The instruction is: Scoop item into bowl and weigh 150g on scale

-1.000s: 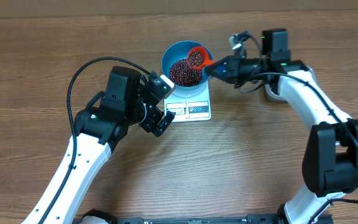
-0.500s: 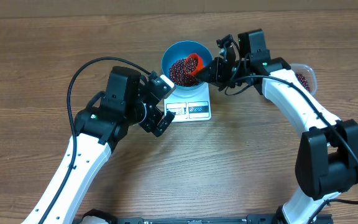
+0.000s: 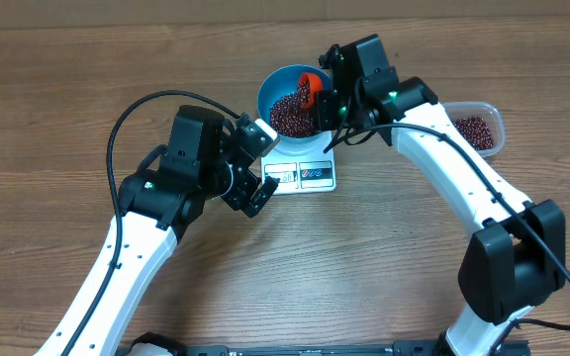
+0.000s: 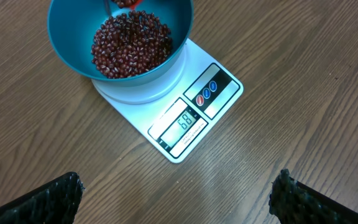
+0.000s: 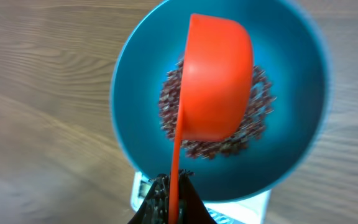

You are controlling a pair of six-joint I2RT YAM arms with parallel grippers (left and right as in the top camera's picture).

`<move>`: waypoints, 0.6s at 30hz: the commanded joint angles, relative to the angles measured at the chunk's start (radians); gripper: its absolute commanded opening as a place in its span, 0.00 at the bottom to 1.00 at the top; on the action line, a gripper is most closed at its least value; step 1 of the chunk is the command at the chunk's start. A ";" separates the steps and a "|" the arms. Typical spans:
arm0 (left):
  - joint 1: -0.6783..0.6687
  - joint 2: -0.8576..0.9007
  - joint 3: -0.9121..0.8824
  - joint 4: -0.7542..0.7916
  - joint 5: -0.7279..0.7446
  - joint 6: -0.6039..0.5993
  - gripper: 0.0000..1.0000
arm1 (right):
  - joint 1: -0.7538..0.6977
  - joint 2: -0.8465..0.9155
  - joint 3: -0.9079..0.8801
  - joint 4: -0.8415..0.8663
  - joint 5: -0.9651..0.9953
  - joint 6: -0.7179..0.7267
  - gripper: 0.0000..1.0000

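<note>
Beans (image 4: pixel 131 43) — heap, round blue bowl (image 4: pixel 67 37); R pincer (image 5: pixel 168 200) clamped on orange scoop (image 5: pixel 216 81), L pincer (image 4: pixel 178 198) apart.

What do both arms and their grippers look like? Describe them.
White links with black joint housings on both. A black cable loops over the left arm; thin black wires follow the right arm. The left gripper has black textured pads.

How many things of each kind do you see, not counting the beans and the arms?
bowl: 1
tub: 1
scoop: 1
scale: 1
Total: 4
</note>
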 commanded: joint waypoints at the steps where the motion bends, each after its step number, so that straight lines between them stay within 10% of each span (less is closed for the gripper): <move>1: -0.007 0.004 -0.002 0.003 0.005 -0.010 0.99 | 0.026 -0.001 0.050 -0.016 0.187 -0.086 0.04; 18: -0.007 0.004 -0.002 0.003 0.005 -0.010 1.00 | 0.136 -0.001 0.113 -0.073 0.510 -0.252 0.04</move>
